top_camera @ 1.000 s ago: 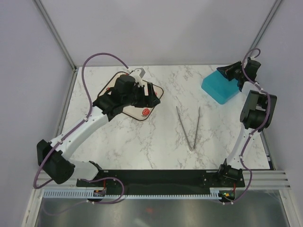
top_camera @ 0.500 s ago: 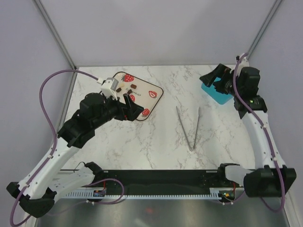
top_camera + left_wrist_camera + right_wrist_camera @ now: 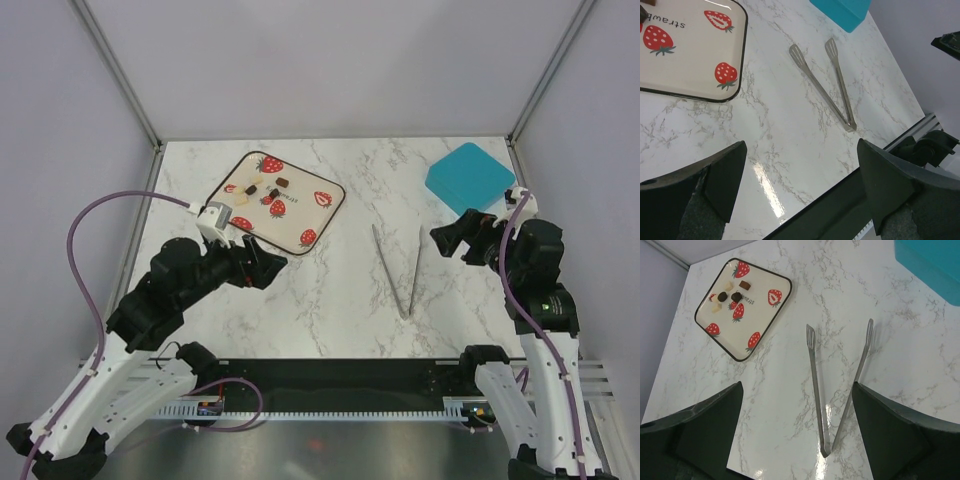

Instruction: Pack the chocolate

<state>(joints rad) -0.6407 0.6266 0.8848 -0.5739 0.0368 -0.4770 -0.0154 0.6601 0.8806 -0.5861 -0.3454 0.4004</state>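
Note:
The chocolate [image 3: 262,190] is several tiny dark brown, light brown and cream pieces clustered at the far end of a cream strawberry-print tray [image 3: 300,215]. The right wrist view also shows the chocolate [image 3: 732,292] on that tray [image 3: 760,310]. My left gripper [image 3: 268,262] hovers open over bare marble just near of the tray, nothing between its fingers [image 3: 801,150]. My right gripper [image 3: 455,238] hangs open and empty right of the tongs, near of the blue box.
Metal tongs [image 3: 398,268] lie spread in a V at table centre, hinge toward me. A shut turquoise box [image 3: 468,177] sits at the far right corner. The near edge carries a black rail [image 3: 340,375]. Grey walls enclose the table.
Both arms have drawn back toward the near edge: the left off the tray, the right away from the turquoise box. The chocolate on the tray has come into view.

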